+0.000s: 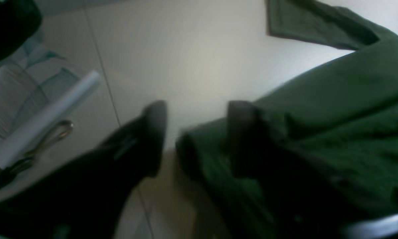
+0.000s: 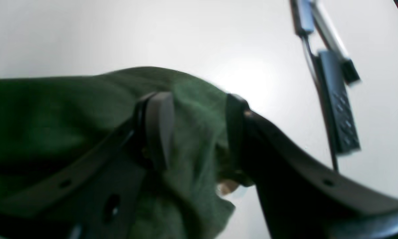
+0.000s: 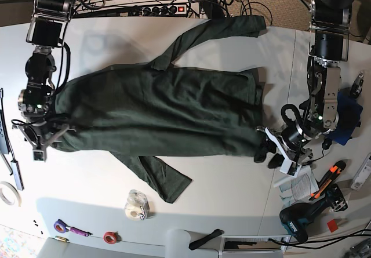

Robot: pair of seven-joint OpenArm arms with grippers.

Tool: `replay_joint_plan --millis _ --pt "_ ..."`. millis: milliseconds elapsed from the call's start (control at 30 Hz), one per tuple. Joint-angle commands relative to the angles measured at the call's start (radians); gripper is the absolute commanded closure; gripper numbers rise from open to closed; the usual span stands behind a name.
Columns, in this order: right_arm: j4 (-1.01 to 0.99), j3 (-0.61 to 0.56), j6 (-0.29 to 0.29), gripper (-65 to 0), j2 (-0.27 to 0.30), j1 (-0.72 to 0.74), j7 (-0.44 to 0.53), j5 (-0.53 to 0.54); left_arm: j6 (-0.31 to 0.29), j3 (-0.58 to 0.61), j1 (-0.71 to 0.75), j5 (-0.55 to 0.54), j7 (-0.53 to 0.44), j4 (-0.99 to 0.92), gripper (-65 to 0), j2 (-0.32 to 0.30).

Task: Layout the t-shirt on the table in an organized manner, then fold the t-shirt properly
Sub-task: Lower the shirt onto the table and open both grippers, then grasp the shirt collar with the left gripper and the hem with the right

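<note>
Where end effectors [image 3: 268, 152] part, t-shirt [image 3: 162, 110] between.

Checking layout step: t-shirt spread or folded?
Spread. The t-shirt lies open across the table, both sleeves out, still wrinkled.

One t-shirt [image 3: 168, 116], one table [image 3: 232, 182], two pincers: left [image 3: 277, 152], right [image 3: 51, 135].
</note>
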Motion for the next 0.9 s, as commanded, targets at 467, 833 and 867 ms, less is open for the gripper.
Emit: replay_joint_plan --millis 467,833,867 --pt "0.016 0.029 -0.35 -25.6 0.032 0.029 0.128 -0.214 -0.021 -0.008 -0.029 -0.015 -0.023 0.051 -34.1 -0.011" --pt "0.16 0.222 -0.193 -25.6 0.031 0.029 0.09 0.08 -0.063 -0.008 0.032 -0.031 0.035 0.243 -34.2 -0.003" --pt "0.181 0.253 -0.134 -25.6 0.031 0.029 0.066 0.135 -0.078 -0.008 0.051 -0.04 0.048 0.265 -34.2 0.002"
